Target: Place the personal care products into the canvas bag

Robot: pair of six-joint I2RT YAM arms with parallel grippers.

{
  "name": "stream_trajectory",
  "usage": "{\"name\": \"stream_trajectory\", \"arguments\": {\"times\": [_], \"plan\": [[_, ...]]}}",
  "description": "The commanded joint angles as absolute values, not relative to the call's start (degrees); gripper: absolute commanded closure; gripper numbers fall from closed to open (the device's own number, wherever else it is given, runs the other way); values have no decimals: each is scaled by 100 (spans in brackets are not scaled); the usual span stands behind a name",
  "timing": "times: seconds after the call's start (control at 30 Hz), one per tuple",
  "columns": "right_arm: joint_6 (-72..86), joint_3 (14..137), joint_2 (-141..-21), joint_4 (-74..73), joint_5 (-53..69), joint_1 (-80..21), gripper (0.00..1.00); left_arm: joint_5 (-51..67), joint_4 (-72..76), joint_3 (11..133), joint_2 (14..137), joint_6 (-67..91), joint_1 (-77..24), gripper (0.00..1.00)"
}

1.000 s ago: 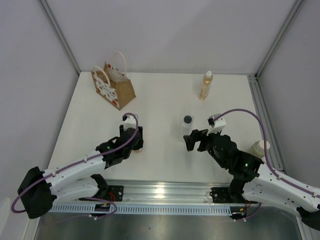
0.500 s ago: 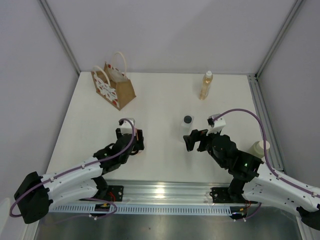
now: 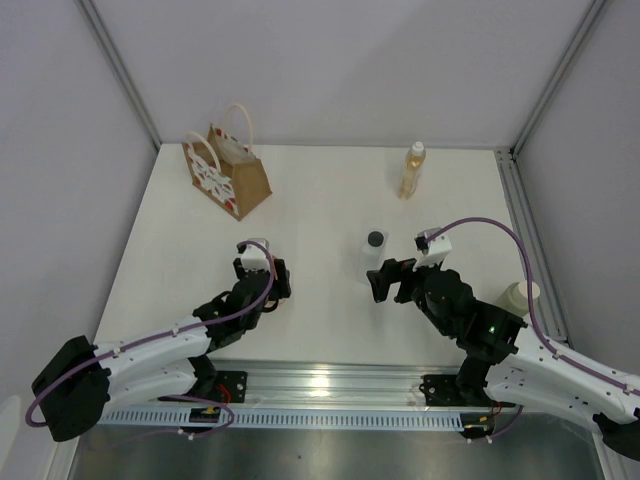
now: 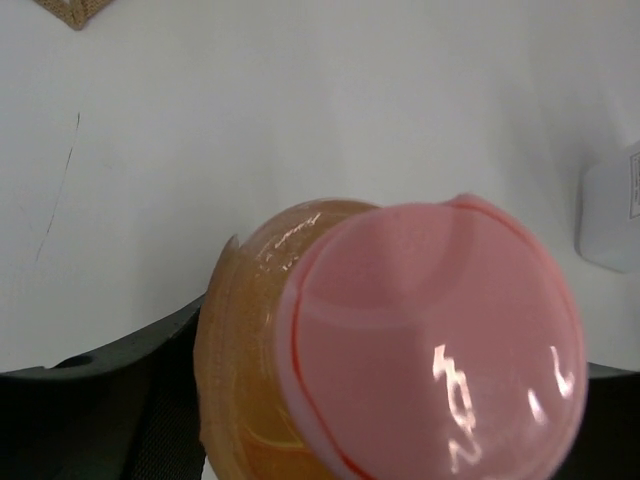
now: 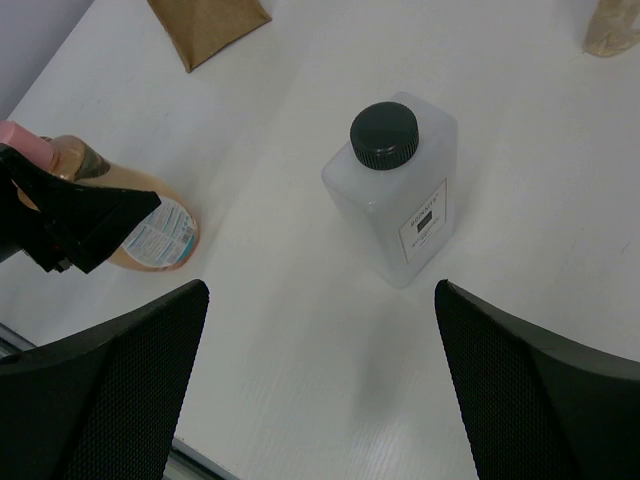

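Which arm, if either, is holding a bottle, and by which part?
Neither yet: the left gripper is closing on the peach bottle, its fingers around the body below the pink cap. The right gripper is open and holds nothing.

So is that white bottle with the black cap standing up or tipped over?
Upright: the white bottle stands on its base, black cap on top.

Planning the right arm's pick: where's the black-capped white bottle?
In the top view, the white bottle stands mid-table, slightly right of centre, just beyond the right gripper, with the amber bottle farther back.
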State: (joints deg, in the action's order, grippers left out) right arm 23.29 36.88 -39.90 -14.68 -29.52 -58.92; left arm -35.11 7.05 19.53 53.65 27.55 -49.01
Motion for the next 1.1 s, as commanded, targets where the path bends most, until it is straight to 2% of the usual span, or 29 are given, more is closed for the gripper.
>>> {"name": "stream_trajectory", "arguments": {"times": [0.0, 0.13, 0.17, 0.2, 0.23, 0.27, 0.3, 0.5, 0.63, 0.87, 1.07], "plan": [[2303, 3946, -3929, -1371, -3085, -5906, 1, -3753, 1204, 1890, 5615, 2848, -4948, 30], [2303, 3946, -3946, -1371, -3085, -5906, 1, -3911, 1397, 1907, 5871, 2786, -5010, 37], [2294, 3946, -3946, -1371, -3094, -5906, 1, -3972, 1406, 1916, 5906, 2751, -5018, 58], [2294, 3938, -3946, -1371, -3085, -5906, 0, -4121, 1415, 1933, 5932, 2751, -5062, 72], [2303, 3938, -3946, -1371, -3085, -5906, 1, -4183, 1380, 1968, 5907, 2751, -5089, 81], [2303, 3937, -3955, -1371, -3094, -5906, 1, -4253, 1336, 2012, 5871, 2751, -5115, 94], [2294, 3937, -3955, -1371, -3085, -5906, 1, -4376, 1162, 2039, 5741, 2742, -5159, 99], [2303, 3937, -3990, -1354, -3059, -5906, 1, -4816, 721, 2733, 5142, 2207, -5159, 100], [2329, 3937, -3999, -1345, -2997, -5906, 1, -5089, 756, 3626, 5036, 1539, -5010, 100], [2417, 3920, -4025, -1310, -2707, -5906, 1, -4387, 256, 5421, 5747, 1011, -3870, 100], [2522, 3937, -4017, -1301, -2356, -5915, 1, -3991, 44, 7171, 7012, 721, -3095, 100]]}}
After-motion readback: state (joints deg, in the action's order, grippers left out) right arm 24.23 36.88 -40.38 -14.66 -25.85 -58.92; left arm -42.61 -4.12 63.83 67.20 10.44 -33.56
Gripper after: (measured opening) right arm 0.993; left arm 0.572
